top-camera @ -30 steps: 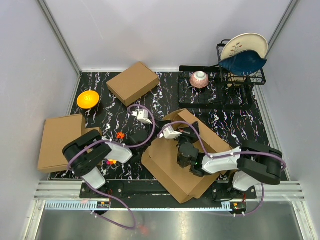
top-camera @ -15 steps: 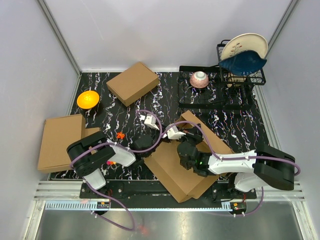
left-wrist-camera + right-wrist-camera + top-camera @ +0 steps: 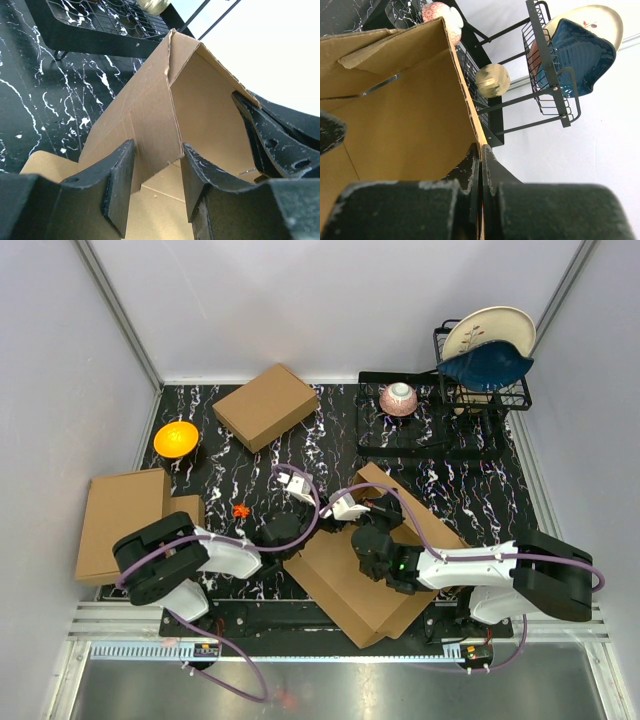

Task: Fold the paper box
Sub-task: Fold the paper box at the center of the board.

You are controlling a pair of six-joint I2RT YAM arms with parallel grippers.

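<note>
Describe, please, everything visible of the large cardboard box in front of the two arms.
The paper box is brown corrugated cardboard, a die-cut sheet only partly folded. Its base lies on the black marbled table, near the front edge, turned diagonally. One side wall stands up, with a flap bent at its end; a slit shows in one panel. The right gripper is shut on the raised wall's top edge. The left gripper is open, a standing flap between its jaws.

Brown paper box (image 3: 352,578), black table (image 3: 330,430) with white marble veining, bright orange bowl (image 3: 175,438) far left of the paper box, dark blue dish (image 3: 487,365) and cream plate (image 3: 490,328) with small twig print in black wire rack (image 3: 500,400), pink-patterned white cup (image 3: 398,398)
</note>
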